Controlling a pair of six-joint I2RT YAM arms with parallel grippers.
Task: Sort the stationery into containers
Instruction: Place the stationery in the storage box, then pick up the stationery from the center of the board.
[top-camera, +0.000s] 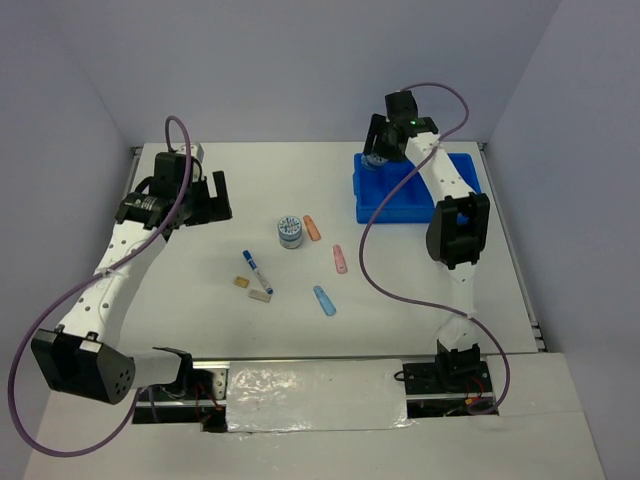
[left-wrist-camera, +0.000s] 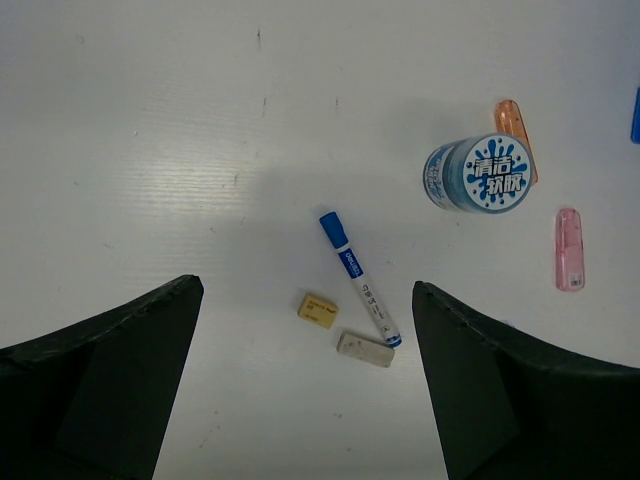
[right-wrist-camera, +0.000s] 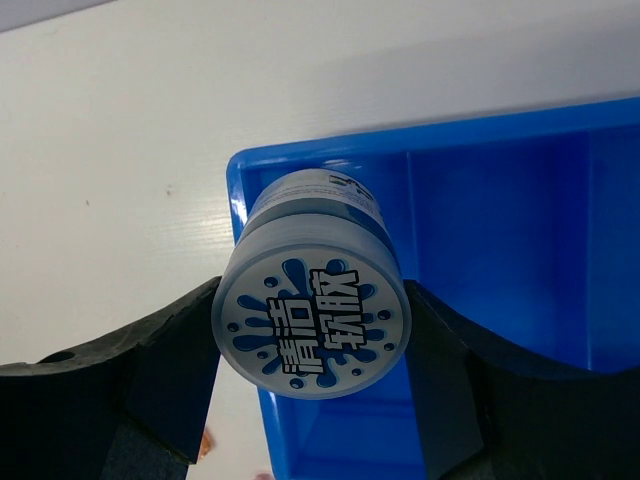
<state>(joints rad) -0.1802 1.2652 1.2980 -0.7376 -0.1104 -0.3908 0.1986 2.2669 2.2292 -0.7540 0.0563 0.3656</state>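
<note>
The right gripper (right-wrist-camera: 312, 345) is closed on one blue-white patterned roll (right-wrist-camera: 312, 325). The roll is clamped on both sides between the black fingers (right-wrist-camera: 165, 375), with its printed round face turned toward the wrist camera. It is held over a corner of the blue tray (right-wrist-camera: 500, 130), the far left corner as seen from the top view. It cannot be told whether it touches the tray floor. In the top view part of the tray is hidden by the right arm (top-camera: 445, 180), and a purple cable (top-camera: 375, 260) is looped beside it.

The left gripper (left-wrist-camera: 305, 290) is spread wide with nothing between its fingers. It is held above the white table (left-wrist-camera: 150, 150), over a small cluster of items. There the blue-white marker (left-wrist-camera: 358, 278) lies slanted, and the tiny tan block (left-wrist-camera: 318, 309) is set just beside it but apart. The beige bar (left-wrist-camera: 365, 349) is placed at the marker's lower end, touching or nearly so.

Farther off, the second roll (left-wrist-camera: 478, 173) stands upright. The orange bar (left-wrist-camera: 512, 120) lies just behind it and is partly covered by it. The pink bar (left-wrist-camera: 570, 248) is set apart from these. The light-blue bar (top-camera: 324, 300) lies nearer the arm bases.
</note>
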